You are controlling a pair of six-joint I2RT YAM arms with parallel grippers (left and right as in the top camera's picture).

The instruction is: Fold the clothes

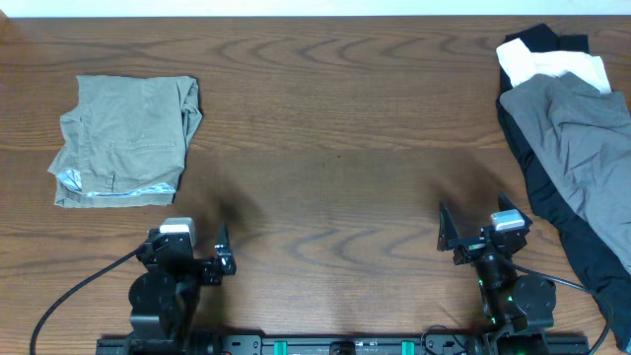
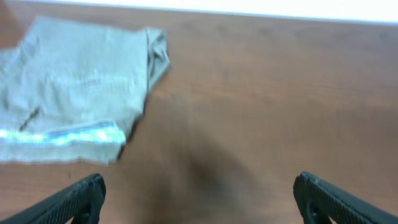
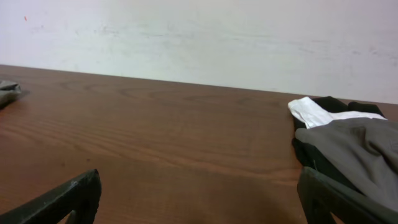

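Folded shorts [image 1: 123,141] lay at the table's [image 1: 335,148] far left. A heap of slate-grey garment [image 1: 577,138], black garment [image 1: 542,41] and white garment [image 1: 552,67] filled the right edge. Between them a broad band of bare wood ran front to back. Left gripper [image 2: 200,202] faced open wood, shorts off to its left. Right gripper [image 3: 199,202] had the heap near on its right.

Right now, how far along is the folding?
The khaki shorts lie folded in a square on the table, so that looks done. Nothing is in hand: the left claw and right claw are open and empty. The grey, black and white pile on the right is unfolded.
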